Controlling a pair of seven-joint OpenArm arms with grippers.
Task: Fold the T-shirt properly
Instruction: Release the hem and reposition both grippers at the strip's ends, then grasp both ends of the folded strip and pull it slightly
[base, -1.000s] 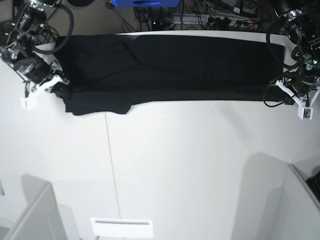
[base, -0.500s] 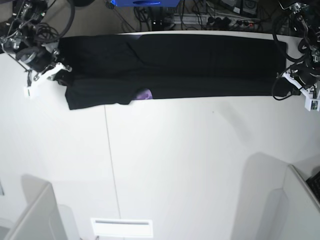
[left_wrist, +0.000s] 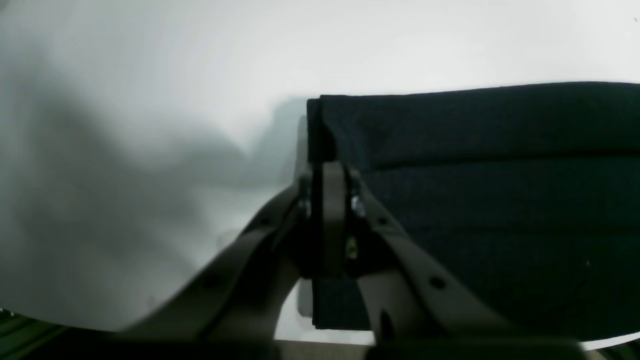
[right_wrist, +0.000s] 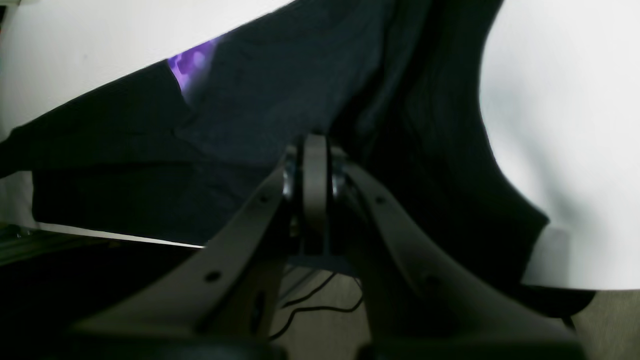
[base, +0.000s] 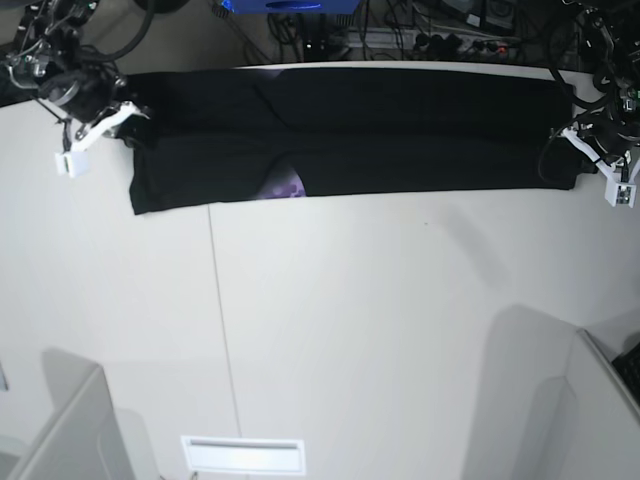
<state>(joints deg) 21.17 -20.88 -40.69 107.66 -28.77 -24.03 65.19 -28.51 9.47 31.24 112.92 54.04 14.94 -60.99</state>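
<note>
- The large black short-sleeved cloth T-shirt (base: 350, 135) is seen stretched as a long, narrow band across the far side of the white table (base: 380, 330), close to its back edge.
- At least one lengthwise fold is judged to be made: layered edges running along the band are visible in the left wrist view.
- A small patch of purple print (base: 288, 186) is exposed at the near edge of the band, left of centre; the rest of the upper surface is plain black.
- The left gripper (left_wrist: 327, 165) is seen with its jaws pressed together on the end edge of the cloth, at the right end of the band in the base view.
- The right gripper (right_wrist: 315, 145) is likewise closed, pinching a bunched part of the cloth at the opposite end, where the garment hangs slightly off the table edge.
- The band is held taut between the two pinches; few wrinkles are seen apart from the gathered end by the right gripper.
- Left to do, as judged: the cloth is to be laid down and released, and the long band is to be folded crosswise into a compact packet.
- The task is estimated at roughly its middle; no crosswise fold is visible yet.
- The slanted near edge at the right gripper's end may need squaring before further folds.
</note>
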